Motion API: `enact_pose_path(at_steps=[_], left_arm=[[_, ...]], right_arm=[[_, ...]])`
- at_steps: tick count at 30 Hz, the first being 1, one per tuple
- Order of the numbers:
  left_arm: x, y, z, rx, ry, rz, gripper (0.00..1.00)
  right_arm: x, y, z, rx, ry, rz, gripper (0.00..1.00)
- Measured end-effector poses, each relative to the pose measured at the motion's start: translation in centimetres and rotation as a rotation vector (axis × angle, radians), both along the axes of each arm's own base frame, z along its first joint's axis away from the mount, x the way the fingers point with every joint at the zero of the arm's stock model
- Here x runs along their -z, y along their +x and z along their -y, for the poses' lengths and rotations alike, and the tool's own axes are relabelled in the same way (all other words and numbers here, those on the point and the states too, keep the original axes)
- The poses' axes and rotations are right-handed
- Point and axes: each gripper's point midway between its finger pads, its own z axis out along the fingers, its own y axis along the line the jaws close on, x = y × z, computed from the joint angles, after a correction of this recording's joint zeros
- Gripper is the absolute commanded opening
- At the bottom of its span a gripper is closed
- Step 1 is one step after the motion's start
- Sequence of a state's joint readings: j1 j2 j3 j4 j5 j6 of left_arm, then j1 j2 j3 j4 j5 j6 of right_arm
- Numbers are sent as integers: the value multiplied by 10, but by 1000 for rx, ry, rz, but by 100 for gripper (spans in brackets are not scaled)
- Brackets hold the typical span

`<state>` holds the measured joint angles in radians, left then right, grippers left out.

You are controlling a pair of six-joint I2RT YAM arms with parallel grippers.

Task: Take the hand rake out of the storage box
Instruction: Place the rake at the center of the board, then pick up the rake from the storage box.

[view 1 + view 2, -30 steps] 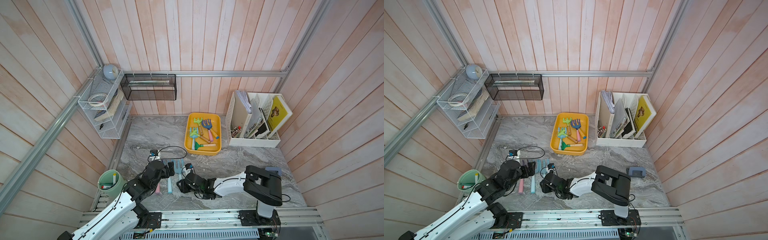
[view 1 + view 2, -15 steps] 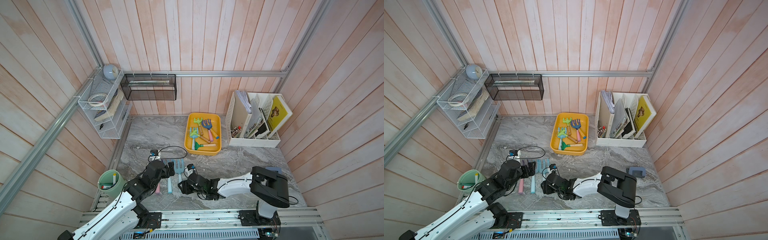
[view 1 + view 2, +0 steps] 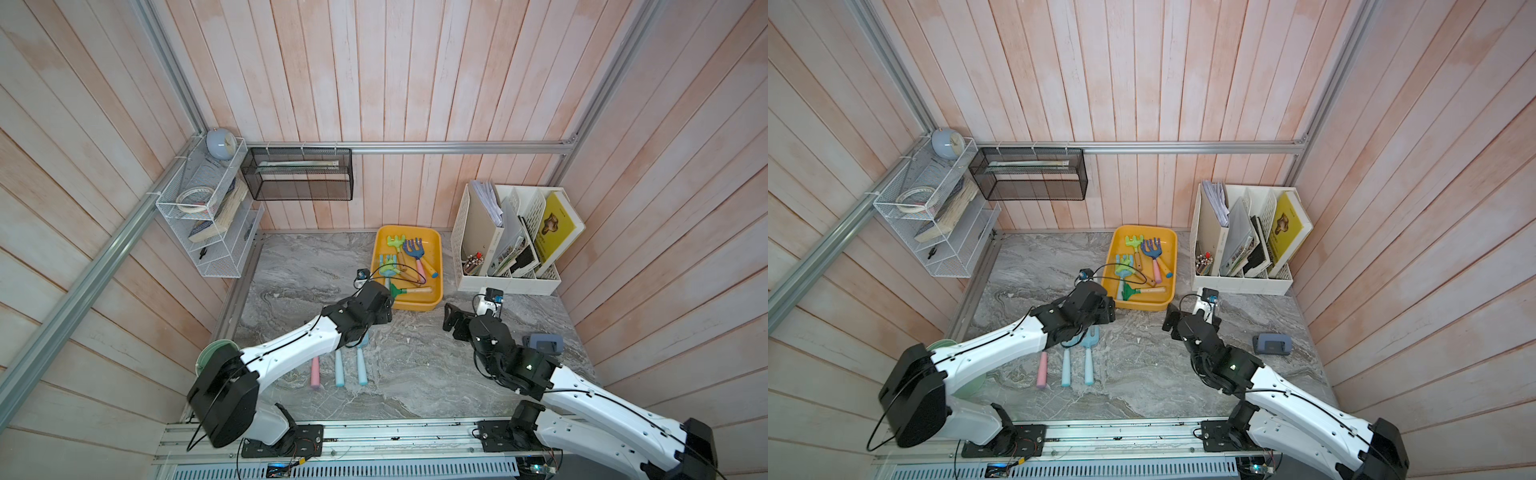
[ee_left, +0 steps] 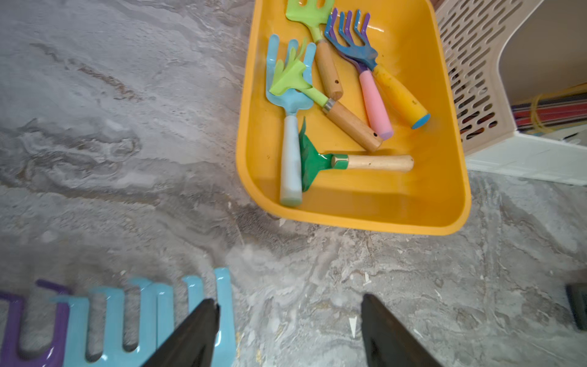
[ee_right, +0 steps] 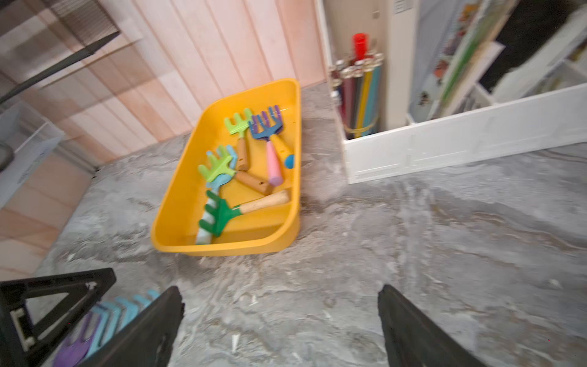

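Starting from the left gripper (image 4: 287,300), its dark tapered jaws are seen standing apart with nothing between them, low over the grey marbled table (image 4: 127,143) and just short of the storage box (image 4: 365,222). The right gripper (image 5: 281,289) is likewise spread wide and empty, aimed at the same box from the other side. Three rakes (image 3: 340,372) are laid side by side on the table under the left arm, their flat blue and purple tines showing beside the left jaw. A fresh reach is judged to be the step in hand. The box, a shallow yellow-orange plastic tray with rounded corners and glossy low walls, sits near the back wall just beside a white slotted file holder (image 4: 476,63). Several rakes are heaped in it, heads and handles crossing. The dark green rake (image 4: 317,160), with its smooth round wooden handle, is seen lying nearest the front wall, its head over a pale blue handle (image 4: 290,165). The next move probably requires the jaws to be carried over the low wall and closed across that free handle.
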<state>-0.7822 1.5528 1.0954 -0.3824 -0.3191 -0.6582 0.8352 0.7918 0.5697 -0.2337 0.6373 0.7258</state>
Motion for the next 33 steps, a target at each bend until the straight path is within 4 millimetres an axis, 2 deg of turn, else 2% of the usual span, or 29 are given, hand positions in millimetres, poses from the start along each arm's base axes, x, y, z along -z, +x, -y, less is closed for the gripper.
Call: enact_pose_path(at_steps=[2, 5, 9, 13, 15, 18, 22, 27, 33], left_arm=[[-1, 25, 24, 10, 12, 4, 54], [-1, 61, 56, 17, 9, 18, 52], [18, 96, 75, 4, 22, 0, 52], [48, 114, 68, -27, 66, -48, 52], [65, 118, 55, -48, 98, -81, 52], [79, 125, 39, -74, 130, -107, 50], [80, 139, 29, -93, 144, -104, 45], [75, 157, 39, -76, 139, -72, 30], [86, 155, 39, -69, 150, -90, 29]], right_arm=[[9, -2, 15, 22, -21, -12, 98], [22, -6, 19, 6, -43, -42, 98], [27, -9, 16, -23, -56, -61, 98], [24, -11, 15, -39, -43, -52, 98], [25, -12, 16, -42, -39, -49, 98], [27, -13, 18, -43, -40, -51, 98], [29, -12, 19, -45, -45, -54, 98], [28, -11, 19, -42, -44, -52, 98], [29, -9, 21, -34, -39, -49, 98]])
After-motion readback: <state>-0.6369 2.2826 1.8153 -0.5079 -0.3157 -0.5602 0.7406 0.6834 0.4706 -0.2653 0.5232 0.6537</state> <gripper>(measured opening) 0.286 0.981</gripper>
